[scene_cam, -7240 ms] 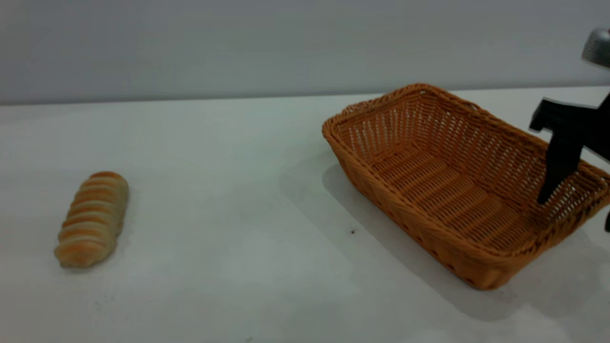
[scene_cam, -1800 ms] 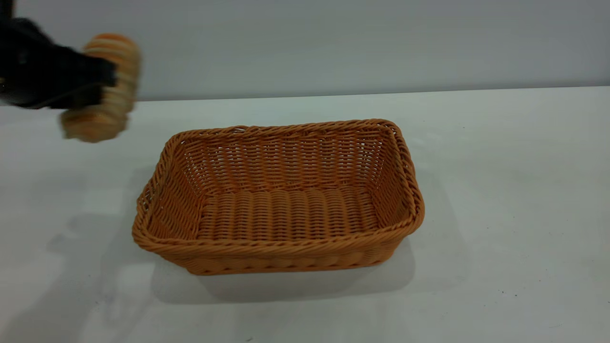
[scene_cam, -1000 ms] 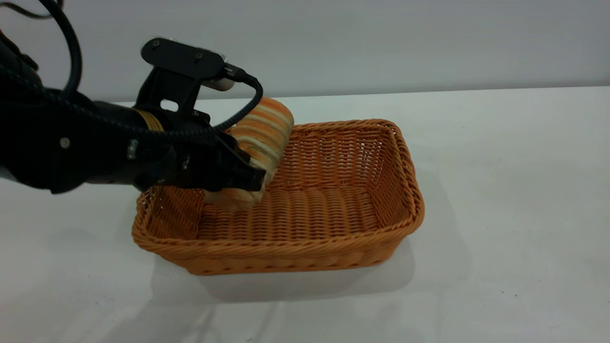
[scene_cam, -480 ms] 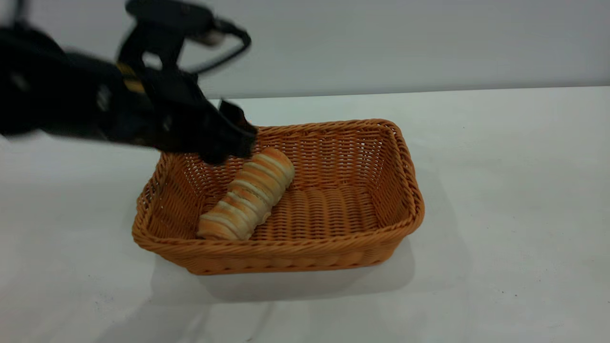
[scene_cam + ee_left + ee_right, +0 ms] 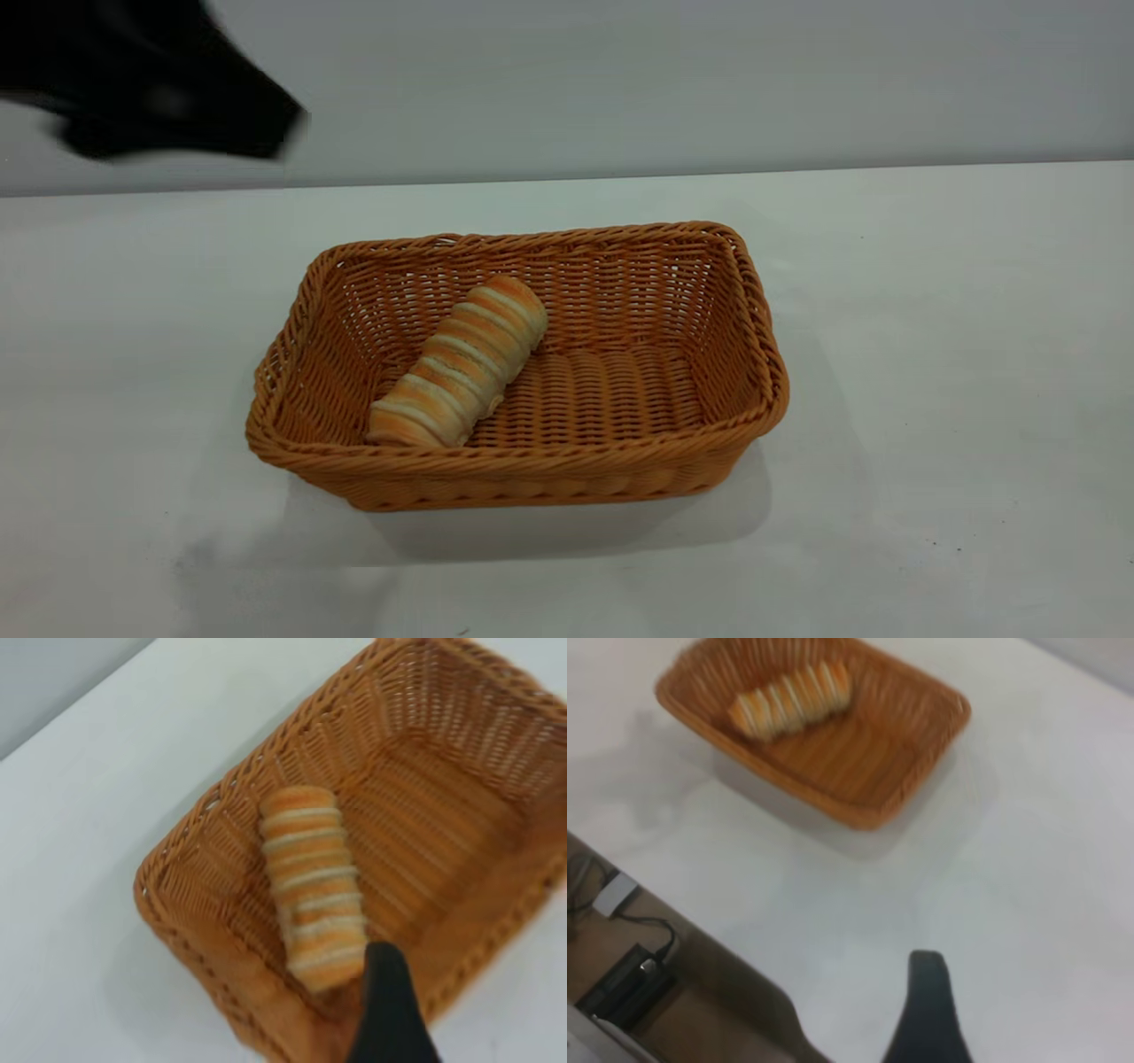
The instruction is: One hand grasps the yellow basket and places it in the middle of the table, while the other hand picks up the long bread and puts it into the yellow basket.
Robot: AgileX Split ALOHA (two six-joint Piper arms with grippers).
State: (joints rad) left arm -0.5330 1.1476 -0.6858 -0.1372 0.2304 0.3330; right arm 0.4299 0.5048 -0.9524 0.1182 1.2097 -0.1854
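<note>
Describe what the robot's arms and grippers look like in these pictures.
The left gripper is a blurred, solid black mass in the exterior view; the left wrist view shows just one black, narrow finger with a rounded tip. The right gripper is out of the exterior view; its wrist view shows one dark, narrow finger with a blunt tip. No cables or markings can be made out.

Looks like a robotics lab or test station, not a home. Wide plain white counter (image 5: 930, 354) against a bare grey wall (image 5: 664, 80), nothing decorative. Beyond the counter's edge, right wrist view shows a brown floor (image 5: 700, 1010) with a dark box (image 5: 625, 979) and loose cables (image 5: 629, 923) trailing beside it.
</note>
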